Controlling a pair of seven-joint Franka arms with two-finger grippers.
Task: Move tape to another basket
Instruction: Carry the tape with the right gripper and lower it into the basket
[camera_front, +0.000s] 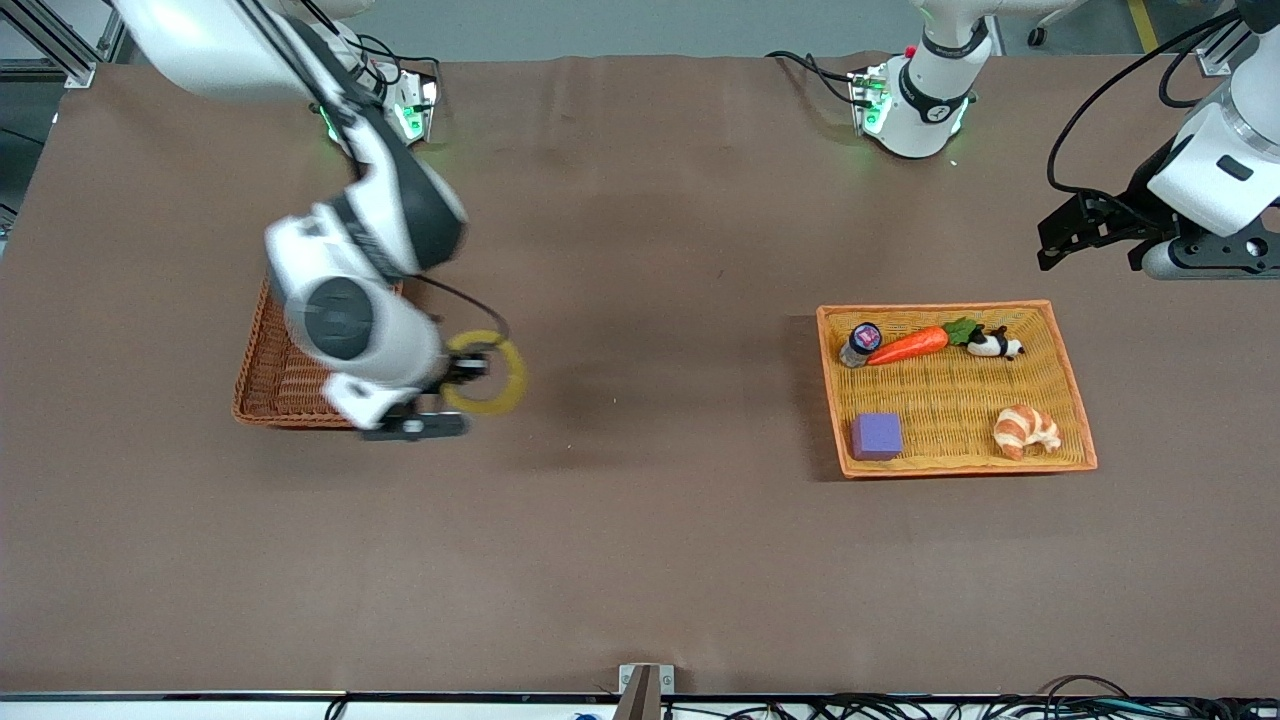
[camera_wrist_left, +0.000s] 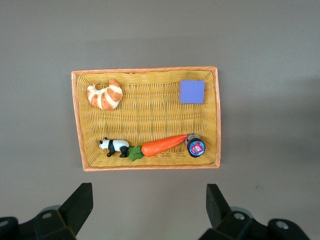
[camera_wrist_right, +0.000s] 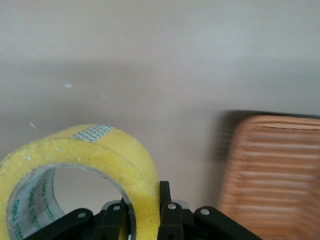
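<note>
My right gripper (camera_front: 470, 372) is shut on the yellowish tape roll (camera_front: 490, 374), with one finger inside the ring and one outside. It holds the roll in the air over the bare table beside the reddish-brown wicker basket (camera_front: 275, 385), toward the table's middle. In the right wrist view the tape (camera_wrist_right: 85, 165) fills the foreground, clamped at its wall, with the basket (camera_wrist_right: 272, 180) beside it. My left gripper (camera_front: 1060, 238) is open and empty, up in the air at the left arm's end of the table. The left arm waits.
A shallow orange-yellow tray (camera_front: 1070, 380) at the left arm's end holds a carrot (camera_front: 910, 345), a small jar (camera_front: 860, 343), a panda toy (camera_front: 995, 345), a purple block (camera_front: 877, 436) and a croissant (camera_front: 1025, 430). The tray also shows in the left wrist view (camera_wrist_left: 80, 120).
</note>
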